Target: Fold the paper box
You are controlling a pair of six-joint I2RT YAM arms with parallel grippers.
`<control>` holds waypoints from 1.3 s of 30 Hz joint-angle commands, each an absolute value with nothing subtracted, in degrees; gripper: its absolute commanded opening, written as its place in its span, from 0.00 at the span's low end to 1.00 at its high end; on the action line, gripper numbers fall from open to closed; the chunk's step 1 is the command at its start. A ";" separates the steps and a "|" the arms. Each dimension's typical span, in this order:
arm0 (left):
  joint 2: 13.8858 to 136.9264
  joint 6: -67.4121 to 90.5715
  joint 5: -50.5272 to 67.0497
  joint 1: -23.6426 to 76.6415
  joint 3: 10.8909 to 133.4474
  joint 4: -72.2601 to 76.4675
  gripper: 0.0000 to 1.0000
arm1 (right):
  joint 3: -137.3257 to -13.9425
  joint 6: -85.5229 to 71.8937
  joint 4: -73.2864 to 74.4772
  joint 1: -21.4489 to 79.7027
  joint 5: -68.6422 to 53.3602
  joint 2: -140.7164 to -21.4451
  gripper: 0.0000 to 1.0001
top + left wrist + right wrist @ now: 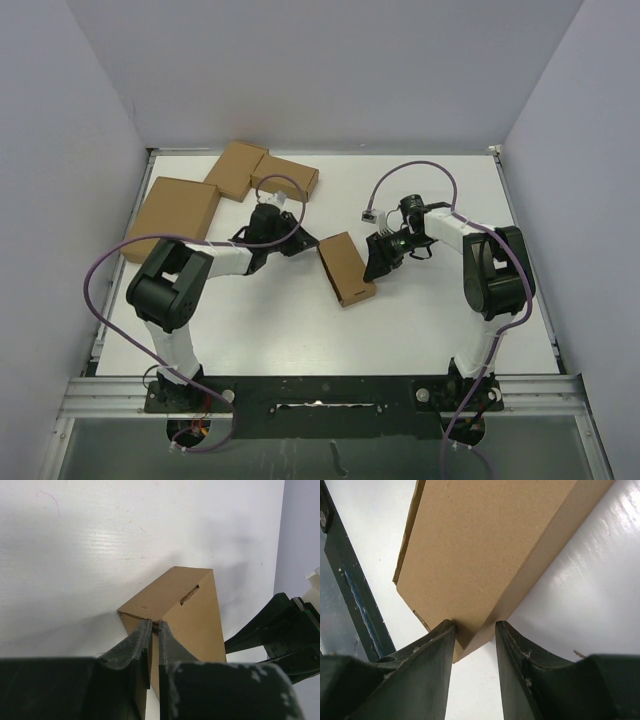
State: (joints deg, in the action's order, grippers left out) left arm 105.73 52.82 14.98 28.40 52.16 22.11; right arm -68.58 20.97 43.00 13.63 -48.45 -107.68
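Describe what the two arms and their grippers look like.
Both arms, left arm and right arm, have white links with bulky black joints. A purple cable loops along each. The left gripper and right gripper have dark, tapered, matte fingers.

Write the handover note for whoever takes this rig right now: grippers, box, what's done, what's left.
Left gripper: shut, its fingertips touching the far left corner of the paper box.
Right gripper: closed on a corner of the box, from the other side.
Box: lying on the table between the two arms, already a rectangular carton.
Done: body formed.
Left: close the flap along the long left side. Whether the other flaps are fully tucked cannot be told from these views.
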 commanded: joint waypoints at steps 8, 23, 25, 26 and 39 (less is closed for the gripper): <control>103.90 50.85 14.53 29.62 52.19 22.53 0.13 | -68.99 23.55 41.84 14.51 -42.54 -109.43 0.38; 85.68 39.76 6.37 30.77 41.01 19.60 0.26 | -69.06 23.55 41.84 14.15 -42.73 -109.05 0.38; 84.97 38.57 5.40 31.37 39.87 17.75 0.10 | -69.02 23.55 41.84 14.15 -42.72 -109.04 0.38; 84.91 38.24 5.18 31.76 39.29 17.11 0.04 | -69.07 23.55 41.84 14.15 -42.71 -109.00 0.38; 95.53 39.39 1.18 45.48 47.42 12.31 0.00 | -68.91 23.63 41.74 14.57 -42.28 -109.25 0.38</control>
